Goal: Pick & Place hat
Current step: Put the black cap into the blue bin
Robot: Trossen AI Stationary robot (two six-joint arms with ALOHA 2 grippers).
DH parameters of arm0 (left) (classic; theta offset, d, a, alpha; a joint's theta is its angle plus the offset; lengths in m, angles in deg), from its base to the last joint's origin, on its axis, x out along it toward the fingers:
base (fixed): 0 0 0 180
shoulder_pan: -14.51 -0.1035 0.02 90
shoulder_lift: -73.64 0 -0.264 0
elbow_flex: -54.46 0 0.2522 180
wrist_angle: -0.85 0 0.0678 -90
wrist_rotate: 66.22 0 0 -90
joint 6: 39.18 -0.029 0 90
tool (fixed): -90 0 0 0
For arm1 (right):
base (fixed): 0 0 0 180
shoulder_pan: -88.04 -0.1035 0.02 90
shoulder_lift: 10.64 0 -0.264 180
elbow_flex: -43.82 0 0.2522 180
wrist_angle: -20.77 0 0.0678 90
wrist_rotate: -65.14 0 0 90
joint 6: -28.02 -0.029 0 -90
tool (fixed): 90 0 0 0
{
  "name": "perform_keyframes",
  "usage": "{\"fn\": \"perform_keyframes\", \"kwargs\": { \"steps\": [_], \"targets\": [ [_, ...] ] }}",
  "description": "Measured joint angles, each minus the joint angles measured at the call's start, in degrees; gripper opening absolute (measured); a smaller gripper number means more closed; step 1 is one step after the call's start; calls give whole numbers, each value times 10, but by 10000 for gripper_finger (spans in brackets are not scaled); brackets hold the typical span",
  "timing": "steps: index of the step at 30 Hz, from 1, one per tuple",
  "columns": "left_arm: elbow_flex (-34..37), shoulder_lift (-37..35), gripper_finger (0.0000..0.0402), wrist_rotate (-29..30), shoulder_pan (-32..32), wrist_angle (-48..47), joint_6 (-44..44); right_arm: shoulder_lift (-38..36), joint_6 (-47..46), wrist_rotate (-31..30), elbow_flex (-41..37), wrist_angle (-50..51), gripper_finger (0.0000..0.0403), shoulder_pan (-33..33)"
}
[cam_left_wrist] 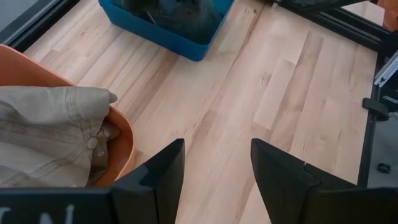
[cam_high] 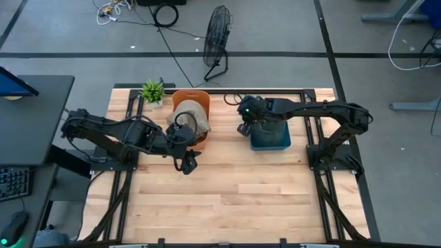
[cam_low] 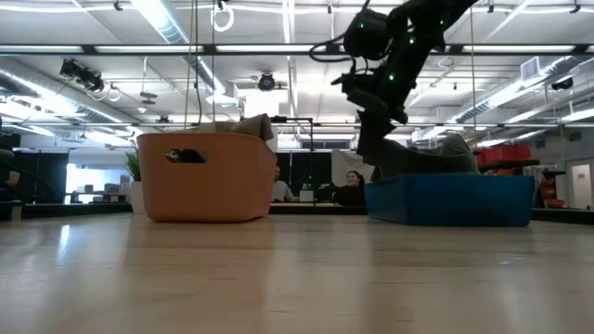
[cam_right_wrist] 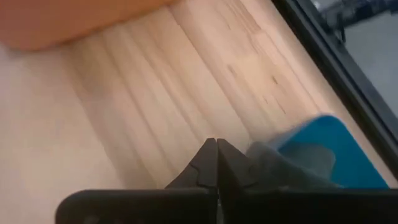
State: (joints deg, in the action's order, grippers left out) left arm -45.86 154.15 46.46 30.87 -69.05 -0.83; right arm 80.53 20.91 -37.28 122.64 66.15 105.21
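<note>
A beige hat (cam_high: 189, 114) (cam_left_wrist: 50, 137) lies in the orange basket (cam_high: 189, 93) (cam_low: 204, 176) and rises above its rim. A dark grey hat (cam_low: 445, 153) (cam_right_wrist: 292, 165) lies in the blue bin (cam_high: 272, 143) (cam_low: 450, 199). My left gripper (cam_high: 187, 164) (cam_left_wrist: 216, 163) is open over bare wood, just near of the basket and touching nothing. My right gripper (cam_high: 243, 129) (cam_right_wrist: 216, 163) is shut and points down at the bin's left edge, right beside the grey hat. My right gripper is shut right beside the grey hat's edge (cam_right_wrist: 261, 158) at the bin's left rim, coming from above. The fingertips meet with nothing plainly between them. Whether they touch the hat, I cannot tell.
A small potted plant (cam_high: 152, 90) stands at the far edge, left of the basket. Black frame rails (cam_high: 313, 124) run along the table's sides. A fan (cam_high: 217, 41) stands on the floor beyond. People (cam_low: 353, 186) sit far behind. The table's near half (cam_high: 227, 200) is bare wood.
</note>
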Motion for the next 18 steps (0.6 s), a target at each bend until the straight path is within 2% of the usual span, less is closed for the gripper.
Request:
{"fn": "perform_keyframes", "kwargs": {
  "steps": [14,18],
  "targets": [
    [0,0,188,0,0,-2,0,-5,-49,-105,0,116,0,-3],
    [0,0,188,0,0,-2,0,1,-45,-69,0,110,0,5]
  ]
}}
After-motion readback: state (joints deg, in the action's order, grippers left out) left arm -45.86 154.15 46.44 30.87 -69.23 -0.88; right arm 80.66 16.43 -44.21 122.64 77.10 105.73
